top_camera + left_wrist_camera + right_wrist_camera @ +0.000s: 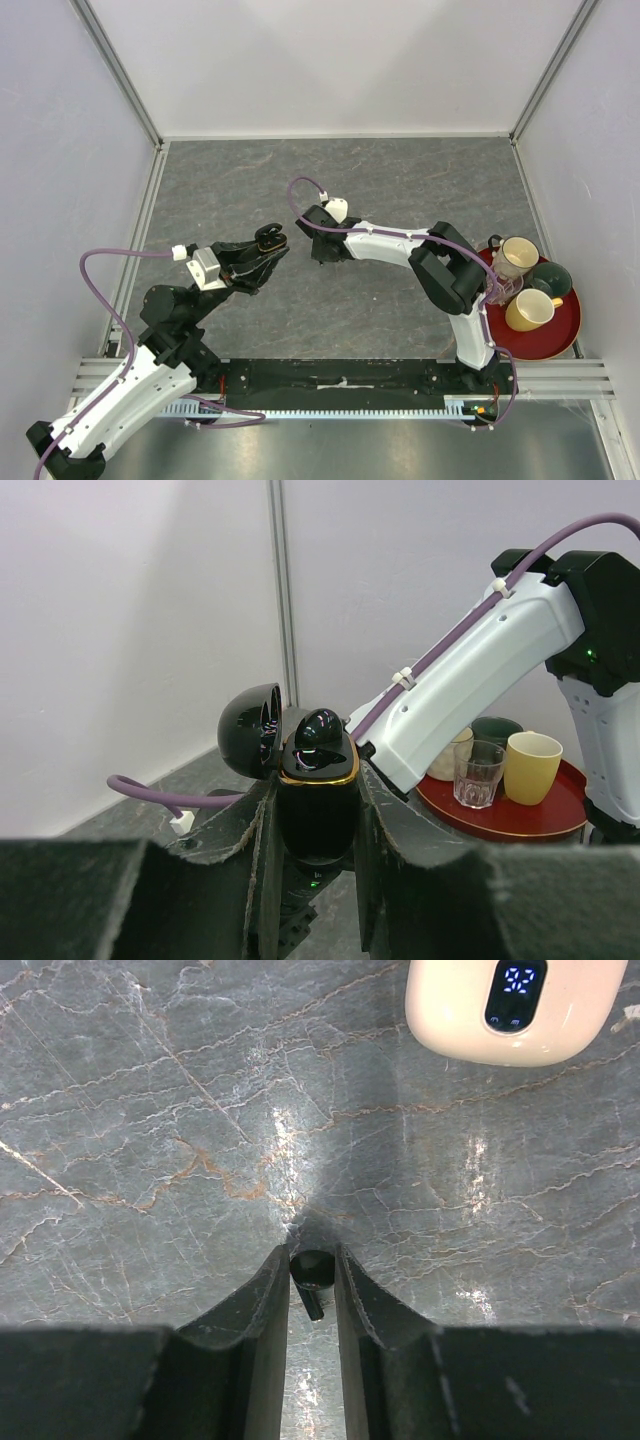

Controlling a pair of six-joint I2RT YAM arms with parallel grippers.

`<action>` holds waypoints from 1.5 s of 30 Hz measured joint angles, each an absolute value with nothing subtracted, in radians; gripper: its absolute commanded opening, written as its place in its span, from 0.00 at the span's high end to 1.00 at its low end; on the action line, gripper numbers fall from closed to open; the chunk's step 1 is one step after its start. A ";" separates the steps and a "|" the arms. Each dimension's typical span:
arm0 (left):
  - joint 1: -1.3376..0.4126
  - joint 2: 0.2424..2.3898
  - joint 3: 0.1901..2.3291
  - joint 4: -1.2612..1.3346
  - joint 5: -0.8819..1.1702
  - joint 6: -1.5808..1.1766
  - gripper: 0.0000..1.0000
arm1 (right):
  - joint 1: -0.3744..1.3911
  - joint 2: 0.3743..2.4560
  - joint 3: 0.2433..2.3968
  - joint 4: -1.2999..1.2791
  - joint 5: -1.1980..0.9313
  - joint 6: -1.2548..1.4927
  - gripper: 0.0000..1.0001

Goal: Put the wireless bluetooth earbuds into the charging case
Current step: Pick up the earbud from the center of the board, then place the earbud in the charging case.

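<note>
My left gripper (317,825) is shut on a glossy black charging case (317,800) with a gold rim, held upright above the table. Its lid (250,730) is flipped open to the left, and a black earbud (320,732) sits in its top. From above, the left gripper (268,246) and the case (270,237) are left of centre. My right gripper (312,1262) points down at the table, shut on another small black stemmed earbud (313,1272). From above, the right gripper (320,256) is just right of the case. A cream charging case (505,1005) with a lit display lies on the table beyond the right gripper.
A red tray (563,340) at the right edge carries a cream mug (517,256), a dark green mug (550,279), a yellow mug (530,310) and a clear glass (476,773). The grey marbled table is walled on three sides. The right arm's white forearm (480,670) runs close behind the black case.
</note>
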State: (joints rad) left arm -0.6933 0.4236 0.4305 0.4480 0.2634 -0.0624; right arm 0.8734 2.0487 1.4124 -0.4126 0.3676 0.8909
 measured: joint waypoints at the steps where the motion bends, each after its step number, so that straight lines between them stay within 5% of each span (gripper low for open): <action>1: -0.693 0.424 0.430 0.448 0.263 -0.063 0.98 | 0.873 2.049 1.413 -0.413 0.368 0.891 0.74; 16: -0.693 0.410 0.426 0.447 0.262 -0.063 0.98 | 0.873 2.008 1.335 -0.326 0.368 0.866 1.00; 34: -0.693 0.445 0.425 0.450 0.223 -0.064 0.98 | 0.876 1.363 0.761 0.282 0.425 0.798 1.00; 45: -0.693 0.539 0.425 0.498 0.210 -0.097 0.98 | 0.893 1.055 0.647 0.614 0.435 0.681 1.00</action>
State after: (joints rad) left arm -0.6933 0.5388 0.4252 0.4980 0.2104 -0.0967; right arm 0.8932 1.0546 0.6468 0.6140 0.4347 0.6807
